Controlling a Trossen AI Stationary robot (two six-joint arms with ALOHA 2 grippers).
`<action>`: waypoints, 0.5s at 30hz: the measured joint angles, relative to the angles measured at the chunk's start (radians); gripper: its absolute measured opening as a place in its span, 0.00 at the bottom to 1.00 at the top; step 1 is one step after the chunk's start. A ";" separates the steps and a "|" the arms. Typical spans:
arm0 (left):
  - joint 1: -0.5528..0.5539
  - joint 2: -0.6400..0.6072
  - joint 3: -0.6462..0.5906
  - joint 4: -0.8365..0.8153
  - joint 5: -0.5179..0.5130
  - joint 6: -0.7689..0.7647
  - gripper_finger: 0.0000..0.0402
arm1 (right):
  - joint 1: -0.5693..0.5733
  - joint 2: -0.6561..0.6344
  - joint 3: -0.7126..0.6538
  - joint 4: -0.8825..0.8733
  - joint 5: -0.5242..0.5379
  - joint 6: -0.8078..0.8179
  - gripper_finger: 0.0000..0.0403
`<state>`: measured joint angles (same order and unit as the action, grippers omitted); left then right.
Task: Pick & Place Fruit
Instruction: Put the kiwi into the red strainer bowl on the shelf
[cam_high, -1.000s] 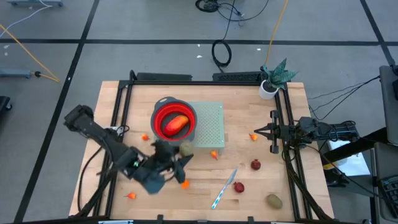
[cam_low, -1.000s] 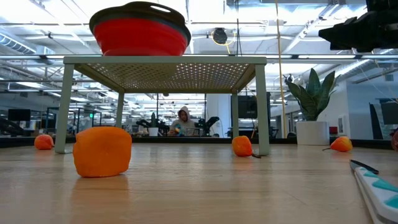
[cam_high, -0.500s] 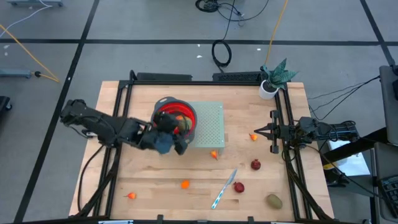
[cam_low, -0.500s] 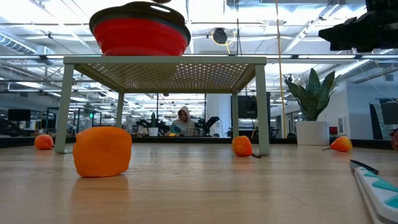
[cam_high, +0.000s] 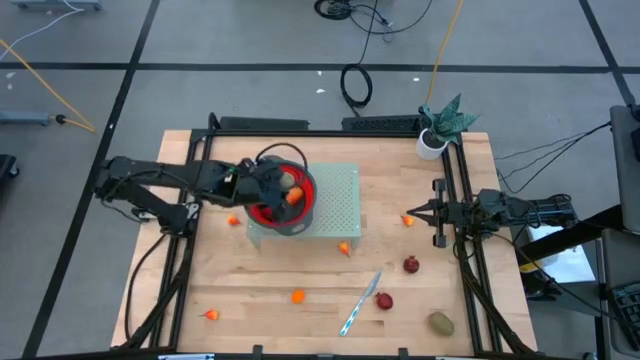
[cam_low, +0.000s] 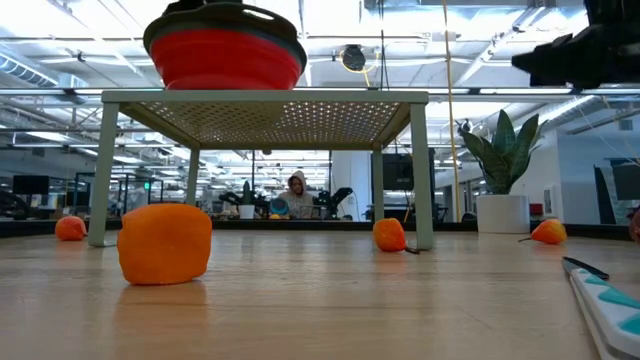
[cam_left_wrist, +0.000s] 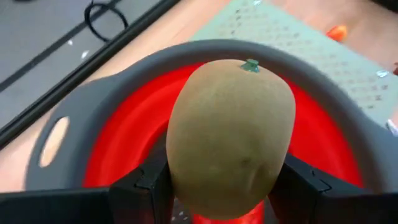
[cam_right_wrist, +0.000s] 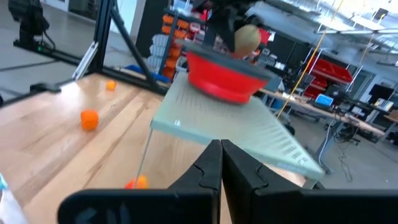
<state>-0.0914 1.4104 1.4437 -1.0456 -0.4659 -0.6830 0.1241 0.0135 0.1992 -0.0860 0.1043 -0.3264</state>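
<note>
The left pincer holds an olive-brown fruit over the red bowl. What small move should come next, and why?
Probably open the left pincer and let the olive-brown fruit drop. It hangs directly above the red bowl, inside the grey rim, and an orange fruit already lies there. The right pincer waits shut at the table's right side.

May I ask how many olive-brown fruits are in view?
2. One olive-brown fruit sits in the left gripper over the red bowl; the other fruit lies near the table's front right corner. More may hide in the bowl.
</note>
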 joint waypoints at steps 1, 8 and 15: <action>0.014 -0.002 0.000 -0.013 0.017 0.001 0.49 | 0.000 0.000 -0.009 -0.001 0.000 0.000 0.00; 0.087 -0.001 0.000 -0.095 0.122 0.044 0.49 | 0.000 0.001 -0.073 0.014 -0.001 0.000 0.00; 0.141 0.000 0.032 -0.158 0.185 0.073 0.49 | 0.000 0.001 -0.082 0.076 0.000 -0.001 0.00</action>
<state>0.0494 1.4103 1.4754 -1.2032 -0.2808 -0.6101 0.1240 0.0142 0.1173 -0.0103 0.1040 -0.3275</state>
